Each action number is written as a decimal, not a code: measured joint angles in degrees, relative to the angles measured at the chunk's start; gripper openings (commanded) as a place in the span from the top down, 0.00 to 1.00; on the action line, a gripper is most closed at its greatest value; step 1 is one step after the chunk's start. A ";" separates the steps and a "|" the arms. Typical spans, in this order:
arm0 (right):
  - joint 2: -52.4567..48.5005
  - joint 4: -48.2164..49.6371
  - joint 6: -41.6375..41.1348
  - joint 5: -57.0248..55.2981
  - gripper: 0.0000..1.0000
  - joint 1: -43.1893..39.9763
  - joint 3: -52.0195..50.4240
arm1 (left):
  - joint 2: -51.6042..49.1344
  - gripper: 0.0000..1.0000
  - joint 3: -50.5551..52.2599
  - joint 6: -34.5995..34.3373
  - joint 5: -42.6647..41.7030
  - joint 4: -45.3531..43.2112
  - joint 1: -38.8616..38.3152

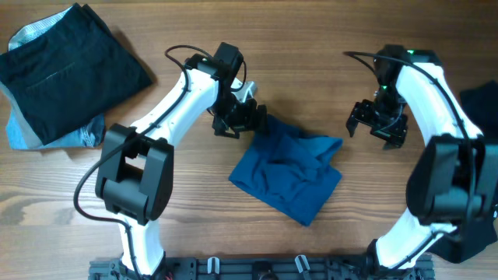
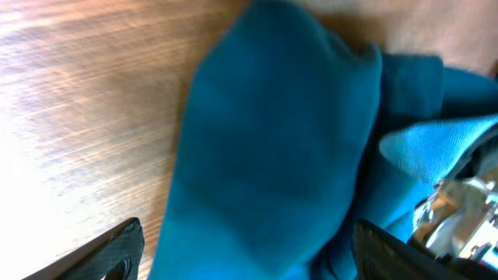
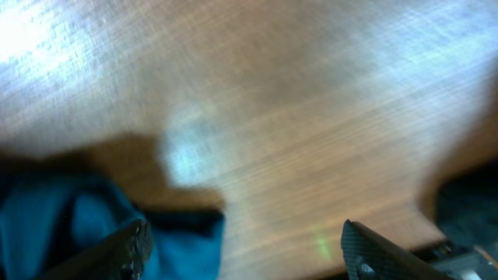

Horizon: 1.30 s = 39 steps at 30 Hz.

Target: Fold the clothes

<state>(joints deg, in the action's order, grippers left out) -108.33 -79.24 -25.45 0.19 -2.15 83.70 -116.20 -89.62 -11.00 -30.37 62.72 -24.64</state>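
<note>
While left gripper and right gripper gape empty by the crumpled deep-blue cotton garment, folding appears mid-step; next, each should grasp a far edge.

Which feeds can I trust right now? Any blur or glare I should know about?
Overhead: sharp and evenly lit, soft shadows only. Left wrist: the shirt fills most of the frame, too close and out of focus, and glare washes out the table at left. Right wrist: the whole frame is blurred, with bright glare top left and a pale patch on the wood mid-frame.
</note>
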 measured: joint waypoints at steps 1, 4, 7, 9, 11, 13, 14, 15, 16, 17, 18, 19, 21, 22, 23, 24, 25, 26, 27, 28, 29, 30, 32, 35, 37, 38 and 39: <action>1.79 -2.38 1.18 0.00 0.16 0.24 0.00 | -0.04 0.14 0.00 1.09 -0.17 1.01 -0.66; 4.42 -3.72 4.17 1.38 0.16 1.14 -3.67 | -0.07 0.14 0.20 2.91 -0.26 1.14 -2.05; 7.69 3.78 5.18 6.97 0.20 1.64 -15.34 | -0.07 0.13 1.88 3.45 -0.22 0.26 -2.10; 12.22 7.50 5.11 11.02 0.28 1.75 -22.88 | -0.07 0.13 3.41 3.48 -0.22 -0.07 -2.10; 13.99 10.23 4.50 12.33 0.36 1.75 -26.58 | -0.07 0.13 3.74 3.48 -0.22 -0.44 -2.10; 14.29 13.68 3.61 13.38 0.48 1.86 -32.17 | -0.07 0.13 3.80 3.48 -0.22 -0.85 -2.10; 14.29 16.22 3.17 14.23 0.61 2.34 -34.47 | -0.07 0.13 3.80 3.48 -0.22 -0.90 -2.10; 14.29 18.49 2.82 15.30 0.65 2.95 -35.93 | -0.07 0.13 3.80 3.48 -0.22 -0.96 -2.10; 14.32 20.46 2.62 16.20 0.67 3.67 -36.87 | -0.07 0.13 3.80 3.48 -0.22 -1.01 -2.10; 14.32 22.18 2.54 16.72 0.67 4.55 -37.46 | -0.07 0.13 3.85 3.48 -0.22 -1.20 -2.10; 14.32 23.93 2.49 17.42 0.67 6.25 -37.59 | -0.07 0.13 3.85 3.45 -0.22 -1.25 -2.10; 14.32 26.62 2.36 17.44 0.66 7.89 -37.75 | -0.07 0.13 3.87 3.45 -0.20 -1.53 -2.10; 14.34 31.28 1.62 18.03 0.65 11.61 -37.92 | -0.07 0.13 3.87 3.48 -0.22 -1.90 -2.10; 14.51 34.71 0.70 18.45 0.65 13.94 -37.92 | -0.07 0.14 3.87 3.48 -0.13 -1.95 -2.10; 14.56 38.40 -0.33 18.88 0.65 15.39 -38.10 | -0.07 0.14 3.87 3.45 -0.11 -2.27 -1.92; 14.62 42.71 -1.16 19.08 0.65 16.20 -38.23 | -0.07 0.14 3.87 3.48 0.02 -2.58 -1.77; 14.60 47.01 -1.57 19.06 0.65 16.52 -38.34 | -0.07 0.14 3.87 3.45 0.07 -2.82 -1.29; 14.60 50.93 -1.57 18.78 0.65 16.57 -38.32 | -0.07 0.14 3.89 3.39 0.24 -3.21 -0.66; 14.60 52.98 -1.49 18.69 0.65 16.46 -38.23 | -0.07 0.14 3.89 3.02 0.24 -3.87 0.96; 14.60 54.51 -0.63 18.64 0.64 16.35 -38.03 | -0.07 0.14 3.91 2.58 -0.66 -3.89 2.54; 14.60 56.85 -0.24 18.40 0.59 16.24 -37.70 | -0.07 0.14 3.91 2.45 -1.84 -3.96 3.48; 14.60 58.49 0.02 18.18 0.57 16.20 -37.27 | -0.07 0.14 3.91 2.16 -3.19 -4.13 4.50; 14.60 60.50 0.33 17.29 0.54 16.13 -35.98 | -0.07 0.12 3.91 1.92 -4.74 -5.14 6.40; 14.60 53.05 1.16 12.90 0.44 15.98 -34.23 | 0.02 0.11 3.91 1.57 -4.61 -5.40 7.96; 14.60 43.12 2.99 8.07 0.43 15.65 -28.81 | 0.79 0.11 3.96 0.07 -2.43 -5.01 10.56; 14.40 38.49 3.63 6.84 0.43 15.61 -25.09 | 1.18 0.10 3.96 -1.07 -1.49 -5.09 11.93; 14.43 34.75 4.13 6.56 0.43 15.56 -20.87 | 1.51 0.09 3.96 -2.73 -0.52 -4.94 13.40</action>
<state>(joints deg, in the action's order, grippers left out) -93.91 -44.49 -21.32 6.74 13.41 62.83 -114.69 -85.67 -13.74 -30.89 57.78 -11.25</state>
